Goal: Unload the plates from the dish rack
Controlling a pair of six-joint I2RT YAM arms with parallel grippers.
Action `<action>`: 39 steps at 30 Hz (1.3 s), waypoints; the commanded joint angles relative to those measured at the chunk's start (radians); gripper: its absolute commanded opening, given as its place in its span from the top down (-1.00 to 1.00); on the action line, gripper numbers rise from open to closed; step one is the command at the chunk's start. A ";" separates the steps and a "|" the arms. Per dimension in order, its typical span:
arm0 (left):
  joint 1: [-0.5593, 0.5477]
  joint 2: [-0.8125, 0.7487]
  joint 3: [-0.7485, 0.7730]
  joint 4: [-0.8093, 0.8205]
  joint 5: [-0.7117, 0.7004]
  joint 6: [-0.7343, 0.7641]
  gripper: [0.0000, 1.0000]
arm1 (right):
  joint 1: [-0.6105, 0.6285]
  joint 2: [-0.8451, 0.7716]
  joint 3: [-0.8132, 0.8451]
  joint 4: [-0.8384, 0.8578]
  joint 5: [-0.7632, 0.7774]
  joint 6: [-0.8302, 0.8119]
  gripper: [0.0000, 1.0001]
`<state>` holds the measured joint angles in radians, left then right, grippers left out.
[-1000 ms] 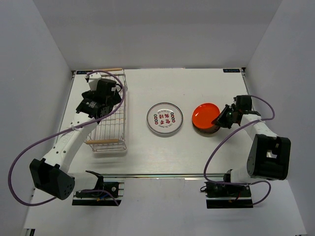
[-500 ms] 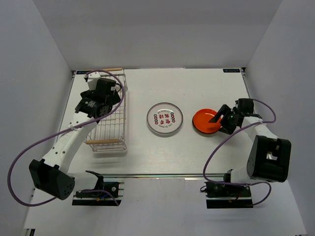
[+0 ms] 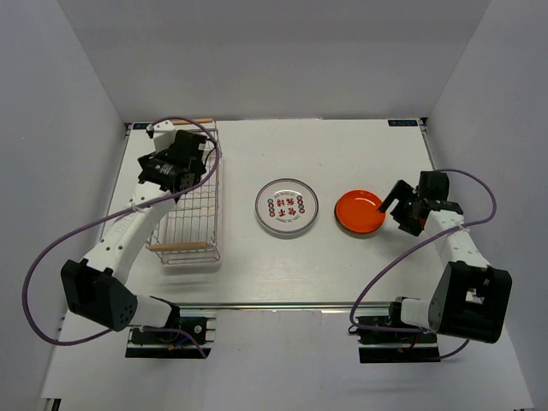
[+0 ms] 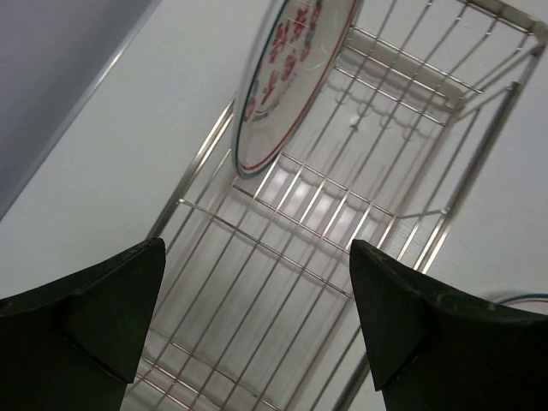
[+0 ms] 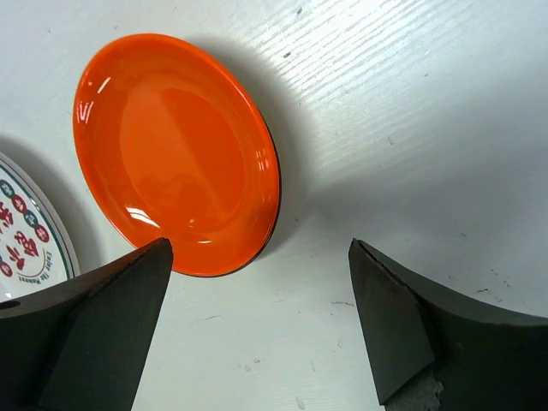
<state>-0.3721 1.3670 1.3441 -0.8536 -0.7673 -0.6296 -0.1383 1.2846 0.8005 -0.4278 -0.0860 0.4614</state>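
The dish rack point(image 3: 190, 214), a silver wire basket with wooden handles, stands at the left. A white plate point(image 4: 291, 77) with red marks and a red-green rim stands on edge in it, at the far end. My left gripper point(image 3: 181, 168) point(image 4: 257, 317) hovers open over the rack's wires point(image 4: 265, 249), holding nothing. The orange-red plate point(image 3: 359, 211) point(image 5: 175, 154) lies flat on the table. My right gripper point(image 3: 397, 213) point(image 5: 261, 317) is open just to its right, apart from its rim. Another white plate with red marks point(image 3: 286, 206) point(image 5: 21, 231) lies at the table's middle.
White walls enclose the table on the left, back and right. The purple cables point(image 3: 51, 257) loop out beside each arm. A metal rail point(image 3: 282, 304) runs along the near edge in front of the arm bases.
My right gripper opened and let go of the orange-red plate, which dropped from tilted to flat on the table, then drew back a little rightward. My left arm shifted only slightly over the rack.
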 commanded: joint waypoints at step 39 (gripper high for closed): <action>0.196 0.256 0.127 0.309 -0.061 0.459 1.00 | -0.003 -0.136 0.054 -0.065 0.115 -0.021 -0.78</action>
<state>-0.1787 1.6806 1.4242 -0.5358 -0.7887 -0.1497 -0.1379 1.1969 0.8303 -0.4995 0.0265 0.4511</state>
